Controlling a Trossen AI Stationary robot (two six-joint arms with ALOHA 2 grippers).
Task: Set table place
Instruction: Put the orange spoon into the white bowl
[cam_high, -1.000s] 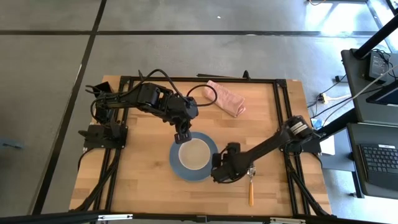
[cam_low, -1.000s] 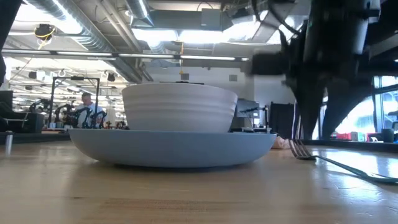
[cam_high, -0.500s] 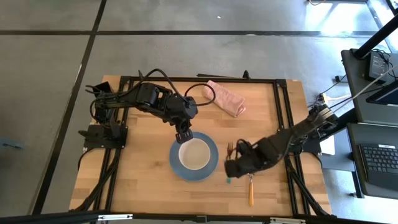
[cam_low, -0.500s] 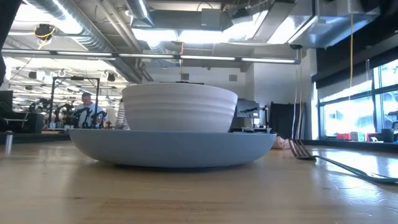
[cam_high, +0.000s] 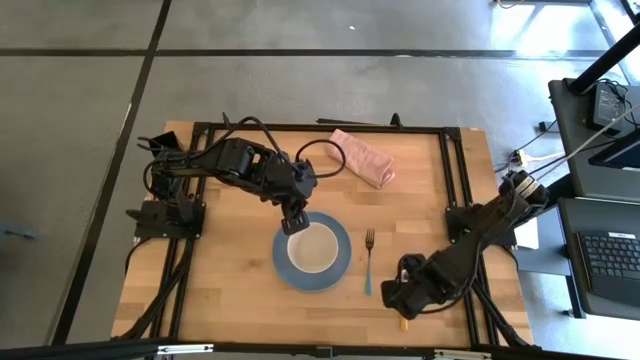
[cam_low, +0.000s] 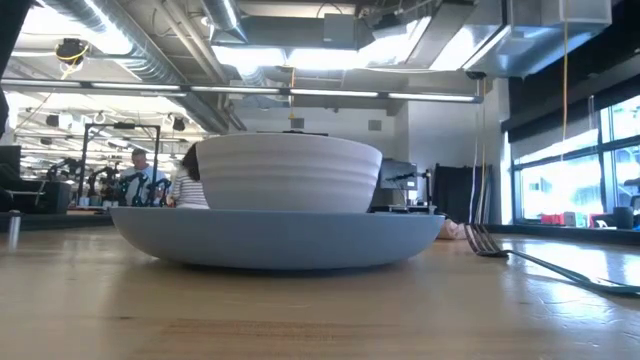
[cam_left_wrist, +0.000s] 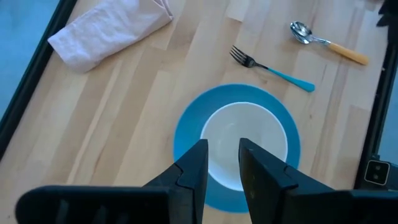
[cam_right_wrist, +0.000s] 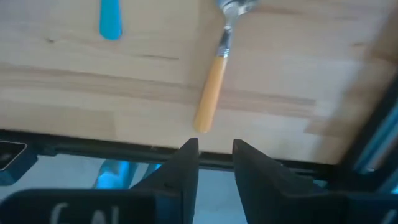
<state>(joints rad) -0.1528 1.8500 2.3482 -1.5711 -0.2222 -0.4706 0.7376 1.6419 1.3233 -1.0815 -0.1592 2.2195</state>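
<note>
R gripper (cam_high: 403, 297) has let go of teal-handled fork (cam_high: 368, 262), now lying just right of plate (cam_high: 340, 268) w/ bowl (cam_high: 311, 248); jaws slightly apart, empty, over orange spoon (cam_right_wrist: 214, 78). L gripper (cam_high: 292, 222) hovers at bowl, fingers narrowly parted. Spoon probably next.

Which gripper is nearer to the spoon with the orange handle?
The right gripper hovers over the spoon, near its handle end. The left gripper is farther away, above the bowl.
</note>
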